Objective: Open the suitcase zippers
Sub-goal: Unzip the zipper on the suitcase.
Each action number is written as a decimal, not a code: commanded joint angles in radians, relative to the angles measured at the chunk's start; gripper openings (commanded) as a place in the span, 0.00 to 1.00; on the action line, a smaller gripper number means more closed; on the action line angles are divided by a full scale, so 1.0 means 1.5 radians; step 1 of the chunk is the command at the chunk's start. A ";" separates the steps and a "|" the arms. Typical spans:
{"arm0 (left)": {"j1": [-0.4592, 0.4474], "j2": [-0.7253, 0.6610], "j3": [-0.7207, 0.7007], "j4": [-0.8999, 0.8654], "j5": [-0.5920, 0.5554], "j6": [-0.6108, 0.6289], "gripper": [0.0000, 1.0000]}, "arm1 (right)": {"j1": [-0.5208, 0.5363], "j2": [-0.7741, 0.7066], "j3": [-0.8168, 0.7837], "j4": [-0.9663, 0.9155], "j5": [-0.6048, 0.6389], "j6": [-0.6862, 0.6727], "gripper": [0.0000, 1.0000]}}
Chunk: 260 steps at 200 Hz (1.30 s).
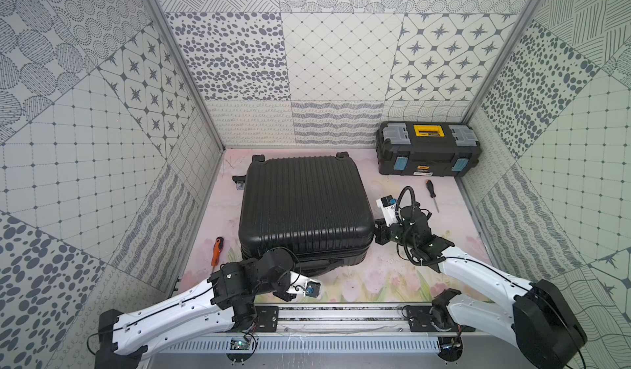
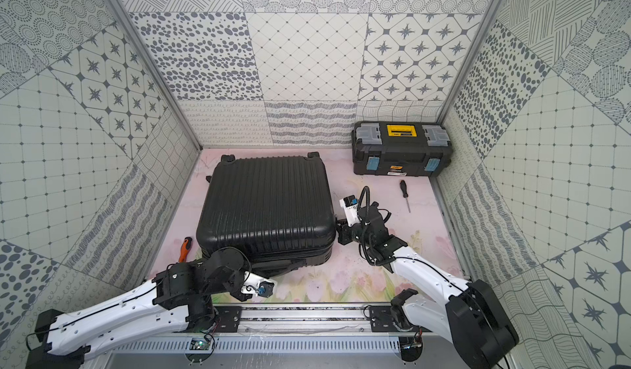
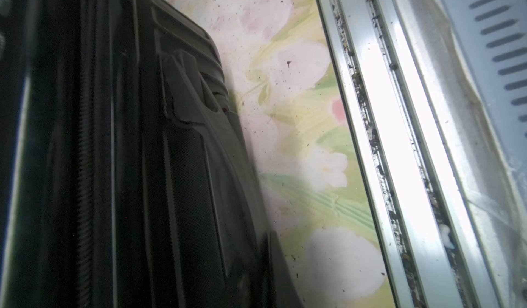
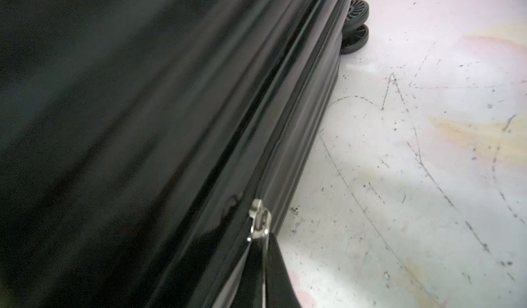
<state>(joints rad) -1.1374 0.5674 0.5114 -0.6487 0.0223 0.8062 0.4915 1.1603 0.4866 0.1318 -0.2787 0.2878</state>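
Suitcase (image 1: 304,203) lying flat on the flowered mat (image 1: 375,275), left of centre, wheels (image 1: 257,158) toward the back wall, zippers (image 4: 288,112) along its side seam. Right gripper (image 1: 378,231) against the case's right side, clamped on the zipper pull (image 4: 265,272) trailing from a silver slider (image 4: 259,221); left gripper (image 1: 297,290) at the near edge, closed, fingers hidden. Toolbox (image 1: 428,148) in the back right corner.
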 commanded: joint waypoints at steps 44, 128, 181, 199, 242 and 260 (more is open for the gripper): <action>-0.049 -0.007 0.005 0.046 0.177 0.103 0.00 | -0.111 0.221 0.092 0.212 0.001 0.045 0.00; -0.046 0.158 0.024 -0.004 0.086 0.317 0.00 | -0.058 0.030 -0.045 0.214 0.183 0.087 0.00; 0.071 0.151 0.025 0.064 0.058 0.292 0.42 | 0.022 -0.093 -0.116 0.166 0.255 0.106 0.00; 0.072 0.133 0.025 0.060 0.114 0.240 0.54 | 0.027 -0.109 -0.121 0.151 0.249 0.111 0.00; 0.071 0.145 0.019 0.112 0.184 0.131 0.55 | 0.031 -0.117 -0.119 0.147 0.232 0.117 0.00; 0.070 0.173 0.022 0.152 0.197 0.107 0.54 | 0.039 -0.112 -0.119 0.152 0.231 0.120 0.00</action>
<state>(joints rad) -1.0370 0.7849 0.5304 -0.6506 0.1875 1.0752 0.5186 1.0161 0.2951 0.2634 0.1150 0.4450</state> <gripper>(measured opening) 0.545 0.051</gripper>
